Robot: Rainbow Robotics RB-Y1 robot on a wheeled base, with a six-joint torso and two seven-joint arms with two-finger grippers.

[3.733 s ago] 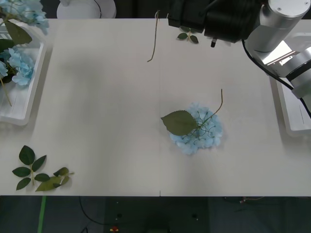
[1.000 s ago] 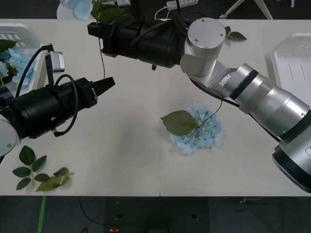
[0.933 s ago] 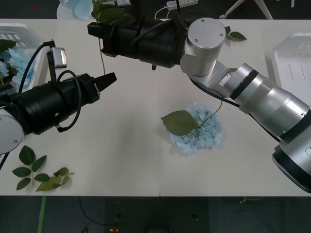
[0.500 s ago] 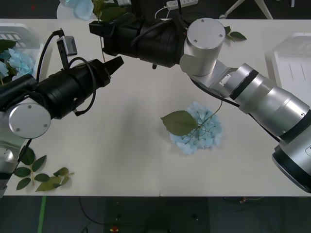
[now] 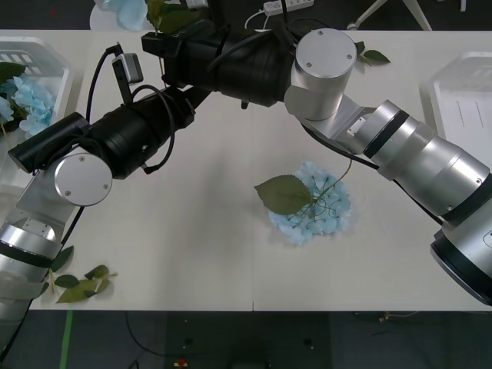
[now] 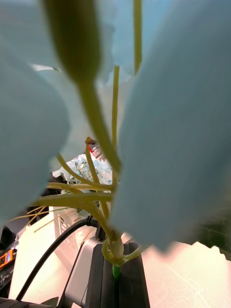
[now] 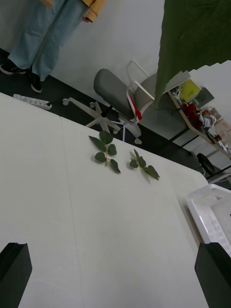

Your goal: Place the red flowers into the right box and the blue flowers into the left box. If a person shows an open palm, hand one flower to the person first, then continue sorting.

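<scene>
One blue flower (image 5: 315,204) lies on the table (image 5: 192,254), bloom down; another (image 5: 123,11) is up at the far edge, clamped in the right gripper (image 5: 157,42). The left gripper (image 5: 184,100), fingers apart, sits just beside it; this looks like a hand-over, so next it should close on the stalk; the left box (image 5: 46,58) waits nearby.

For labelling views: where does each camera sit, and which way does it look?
Front: above the arms, facing down at the table; both arms show.
Right wrist: on the right gripper, close against its blue flower.
Left wrist: on the open left gripper, facing across the table.
Shared: front and left wrist see the right box.
</scene>
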